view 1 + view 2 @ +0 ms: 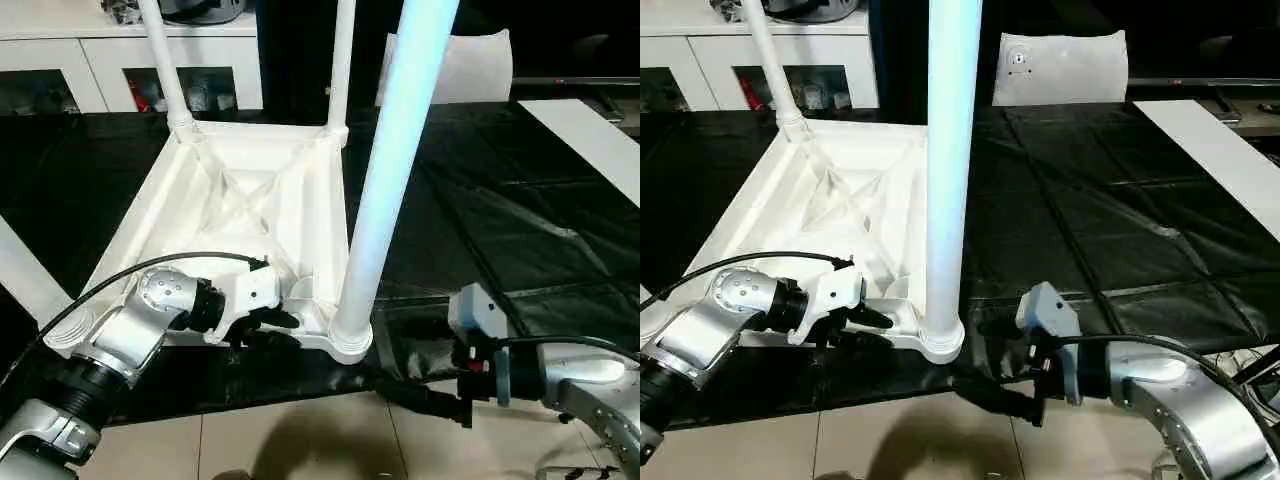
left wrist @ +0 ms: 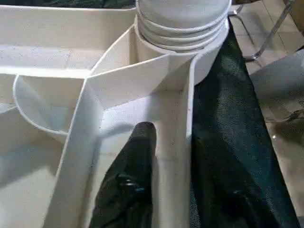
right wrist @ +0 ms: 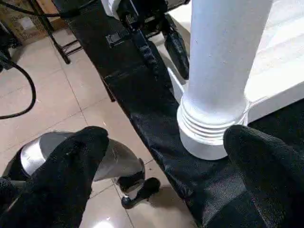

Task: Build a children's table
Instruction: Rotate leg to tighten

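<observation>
While the white plastic square tabletop [image 1: 250, 190] lies upside down on the black mat [image 1: 1090, 230], its near rim is straddled by the left gripper [image 1: 268, 318], jaws nearly clamped. The right gripper [image 3: 166, 161] is held wide apart before the near white tubular leg [image 1: 948, 150]. Light, stiff, slippery plastic is expected; that leg is best gripped low.

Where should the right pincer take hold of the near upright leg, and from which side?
Grip the near leg low on its smooth shaft, just above the threaded collar, coming level from the robot's right: the open right pincer is still short of it, on that side.
</observation>
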Robot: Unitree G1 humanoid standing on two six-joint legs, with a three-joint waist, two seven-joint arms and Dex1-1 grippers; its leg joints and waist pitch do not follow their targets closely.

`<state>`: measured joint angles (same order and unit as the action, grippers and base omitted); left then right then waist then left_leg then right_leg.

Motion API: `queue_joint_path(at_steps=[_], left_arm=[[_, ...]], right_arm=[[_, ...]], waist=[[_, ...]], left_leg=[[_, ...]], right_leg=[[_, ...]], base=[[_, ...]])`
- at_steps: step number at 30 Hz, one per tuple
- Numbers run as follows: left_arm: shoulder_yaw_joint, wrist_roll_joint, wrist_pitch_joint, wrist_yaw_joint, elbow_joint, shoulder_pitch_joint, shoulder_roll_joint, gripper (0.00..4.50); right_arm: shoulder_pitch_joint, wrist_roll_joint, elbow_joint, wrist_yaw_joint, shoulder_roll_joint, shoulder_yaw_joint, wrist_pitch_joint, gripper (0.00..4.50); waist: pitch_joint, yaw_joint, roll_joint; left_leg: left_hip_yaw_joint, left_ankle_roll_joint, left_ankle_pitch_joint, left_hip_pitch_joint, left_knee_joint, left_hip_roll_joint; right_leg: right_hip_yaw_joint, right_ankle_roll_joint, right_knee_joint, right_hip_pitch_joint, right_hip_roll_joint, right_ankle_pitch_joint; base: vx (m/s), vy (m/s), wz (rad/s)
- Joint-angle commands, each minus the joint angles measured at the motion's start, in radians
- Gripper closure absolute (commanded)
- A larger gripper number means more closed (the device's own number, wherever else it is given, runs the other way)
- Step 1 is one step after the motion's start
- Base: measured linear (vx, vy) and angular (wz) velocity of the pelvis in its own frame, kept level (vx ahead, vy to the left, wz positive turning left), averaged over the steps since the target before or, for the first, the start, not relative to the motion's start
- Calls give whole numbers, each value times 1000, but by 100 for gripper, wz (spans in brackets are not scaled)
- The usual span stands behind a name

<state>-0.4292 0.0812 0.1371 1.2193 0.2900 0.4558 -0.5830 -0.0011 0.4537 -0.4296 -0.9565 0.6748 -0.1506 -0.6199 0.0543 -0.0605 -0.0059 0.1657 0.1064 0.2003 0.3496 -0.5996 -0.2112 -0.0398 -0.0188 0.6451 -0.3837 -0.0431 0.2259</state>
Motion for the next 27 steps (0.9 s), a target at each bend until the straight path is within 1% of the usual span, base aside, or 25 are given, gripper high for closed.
queue_joint_path(at_steps=[1, 2, 3, 6, 7, 8, 11, 13, 15, 17, 18, 19, 20, 21, 22, 23, 25, 26, 27], left_arm=[[-2, -21, -10, 4, -12, 22, -4, 360], [-3, -23, -13, 6, -13, 23, -4, 379], [-4, -24, -12, 7, -16, 24, -3, 388], [-3, -27, -14, 16, -25, 26, 1, 401], [-4, -28, -13, 19, -28, 26, 1, 422], [-5, -29, -14, 23, -29, 26, 0, 431], [-6, -30, -15, 25, -28, 27, -1, 445], [0, -25, 0, 31, -29, 24, 2, 445], [3, -26, 9, 30, -29, 23, 2, 445], [14, -33, 83, -1, -29, 22, 3, 445], [32, -23, 116, -27, -23, 22, 13, 445], [32, -23, 116, -27, -23, 22, 13, 445], [77, -17, 169, -107, -3, 23, 37, 445], [77, -17, 169, -107, -3, 23, 37, 445], [112, -29, 210, -195, 15, 24, 55, 445], [125, -30, 226, -224, 17, 23, 62, 445], [137, -26, 254, -244, 4, 15, 69, 445], [154, -20, 294, -274, -18, 3, 81, 445], [155, -20, 299, -276, -25, -1, 83, 445]], right_arm=[[-11, -13, -4, 9, 6, -3, 4, 0], [-12, -14, -5, 10, 4, -4, 2, 0], [-11, -14, -4, 10, 4, -5, 3, 0], [-10, -17, -3, 9, 3, -11, 8, 0], [-10, -17, -2, 9, 4, -13, 10, 0], [-11, -18, -1, 10, 4, -16, 12, 0], [-12, -20, 1, 11, 2, -17, 14, 0], [-13, -26, 8, 12, -3, -19, 24, 0], [-14, -28, 10, 15, -5, -19, 28, 0], [-18, -26, 15, 24, -15, -14, 36, 0], [-22, -27, 20, 30, -22, -11, 40, 0], [-22, -27, 20, 30, -22, -11, 40, 0], [-32, -36, 33, 49, -39, -10, 49, 0], [-32, -36, 33, 49, -39, -10, 49, 0], [-40, -45, 42, 57, -47, -13, 58, 0], [-42, -50, 45, 59, -50, -14, 64, 0], [-47, -56, 53, 70, -58, -15, 68, 0], [-53, -68, 66, 87, -69, -14, 76, 0], [-56, -73, 71, 93, -72, -14, 79, 0]], waist=[[-55, -4, 7], [-54, -3, 6], [-54, -3, 7], [-55, -4, 5], [-54, -4, 6], [-55, -4, 7], [-55, -4, 7], [-56, -5, 7], [-57, -4, 9], [-56, -3, 8], [-55, -3, 8], [-55, -2, 8], [-53, -2, 7], [-53, -2, 7], [-53, 2, 5], [-52, 5, 3], [-54, 9, 3], [-55, 18, 3], [-56, 22, -5]], left_leg=[[-4, -15, 165, 2, 64, -15], [-4, -15, 170, 2, 65, -14], [-4, -15, 172, 2, 65, -14], [-4, -15, 168, 2, 65, -14], [-4, -15, 169, 2, 65, -15], [-5, -15, 169, 2, 65, -15], [-4, -16, 167, 3, 65, -15], [-4, -16, 159, 4, 65, -15], [-5, -16, 159, 3, 65, -15], [-4, -15, 160, 2, 65, -15], [-4, -15, 164, 2, 65, -14], [-3, -13, 167, 2, 64, -14], [-3, -13, 174, 2, 65, -14], [-3, -13, 174, 2, 65, -14], [-4, -9, 180, 4, 63, -12], [-5, -11, 177, 8, 63, -9], [-6, -11, 172, 8, 62, -8], [-8, -15, 161, 13, 61, -6], [-8, -17, 153, 15, 60, -6]], right_leg=[[50, -158, -99, 45, -73, 199], [49, -155, -100, 45, -73, 212], [49, -152, -101, 44, -73, 223], [50, -149, -101, 44, -74, 223], [50, -149, -102, 44, -74, 225], [50, -149, -101, 44, -74, 226], [50, -149, -101, 45, -74, 220], [50, -155, -99, 45, -74, 194], [49, -158, -98, 46, -74, 189], [49, -163, -96, 45, -73, 183], [49, -164, -98, 44, -74, 195], [49, -164, -98, 44, -73, 202], [48, -161, -101, 43, -74, 227], [48, -161, -101, 43, -74, 227], [46, -157, -102, 45, -73, 250], [45, -149, -105, 47, -73, 266], [46, -142, -104, 49, -74, 267], [45, -138, -104, 52, -73, 259], [45, -138, -103, 53, -71, 250]], base=[[0, 0, 0], [0, 0, 0], [0, 0, 0], [0, 0, 0], [0, 0, 0], [0, 0, 0], [0, 0, 0], [0, 0, 0], [0, 0, 0], [0, 0, 0], [0, 0, 0], [0, 0, 0], [0, 0, 0], [0, 0, 0], [0, 0, 0], [0, 0, 0], [0, 0, 0], [0, 0, 0], [0, 0, 0]])
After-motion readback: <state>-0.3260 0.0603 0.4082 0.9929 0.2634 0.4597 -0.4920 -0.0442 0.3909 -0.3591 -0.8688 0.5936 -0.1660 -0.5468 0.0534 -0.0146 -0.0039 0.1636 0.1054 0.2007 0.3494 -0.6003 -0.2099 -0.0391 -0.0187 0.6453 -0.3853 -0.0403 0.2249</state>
